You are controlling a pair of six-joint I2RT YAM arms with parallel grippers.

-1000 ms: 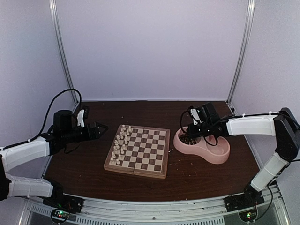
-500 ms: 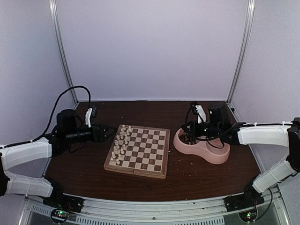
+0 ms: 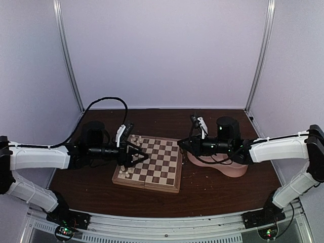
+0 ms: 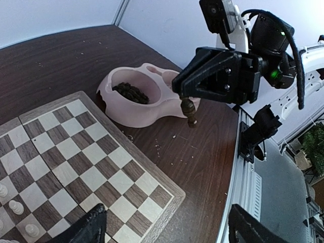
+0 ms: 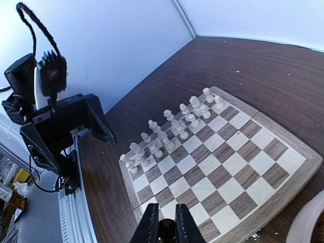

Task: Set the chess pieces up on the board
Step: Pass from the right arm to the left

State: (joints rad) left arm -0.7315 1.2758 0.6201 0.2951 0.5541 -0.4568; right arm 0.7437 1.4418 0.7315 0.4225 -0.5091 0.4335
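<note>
The board lies at the table's middle, with cream chess pieces in two rows along its left side. My left gripper hovers open over those rows; in its own view its fingers stand wide apart above the board's near corner, nothing between them. My right gripper is at the board's right edge, shut on a dark brown chess piece that hangs below its fingers. In the right wrist view the piece sits between the fingers above the board, facing the cream pieces and the left gripper.
A pink double bowl stands right of the board; its near cup holds several dark brown pieces. Crumbs lie on the brown table between bowl and board. White walls and metal posts close in the back and sides.
Both arms have swung inward. The left gripper came from the table left of the board to over its cream rows. The right gripper left the bowl for the board's right edge with the dark piece.
</note>
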